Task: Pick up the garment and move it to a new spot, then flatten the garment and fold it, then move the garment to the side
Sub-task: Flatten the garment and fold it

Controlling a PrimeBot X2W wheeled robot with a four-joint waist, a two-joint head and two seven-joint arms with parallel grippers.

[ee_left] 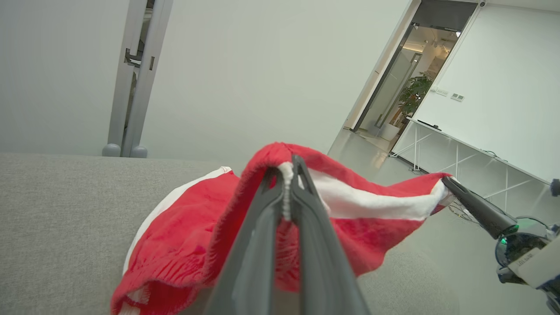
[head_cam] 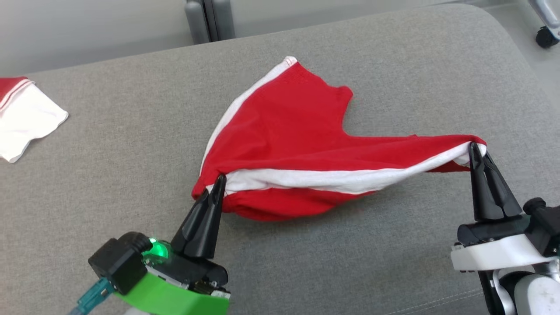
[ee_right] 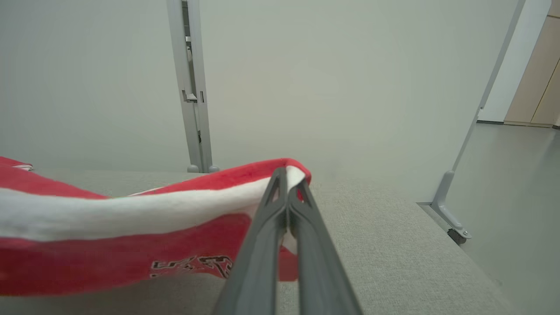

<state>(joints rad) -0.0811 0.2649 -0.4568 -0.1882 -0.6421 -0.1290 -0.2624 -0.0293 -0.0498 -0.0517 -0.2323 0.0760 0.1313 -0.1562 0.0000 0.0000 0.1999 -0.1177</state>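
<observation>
Your garment (head_cam: 284, 127), red with a broad white stripe, lies near the middle of the grey cushion (head_cam: 109, 175). Its far end rests on the fabric and its near edge is drawn out between both claws. Your left gripper (head_cam: 218, 180) is clenched on the near left corner and your right gripper (head_cam: 476, 148) is clenched on the near right corner, with the white stripe pulled taut between them.

The head view gives you the whole spread. It also shows a second cloth (head_cam: 26, 116), white with a red striped band, lying well apart at the left edge of that view, and a black caster (head_cam: 547, 37) on the floor at the upper right.

The left wrist view gives you what the head camera cannot: the held edge hangs lifted off the cushion, and the white hem is pinched between the two dark fingers. Behind it stand a potted plant (ee_left: 413, 94) in a doorway and a white table (ee_left: 459, 148).

The right wrist view adds black outlined lettering (ee_right: 192, 266) printed on the red panel below the stripe, just beside the fingers; a fold cuts it off and you cannot read it
</observation>
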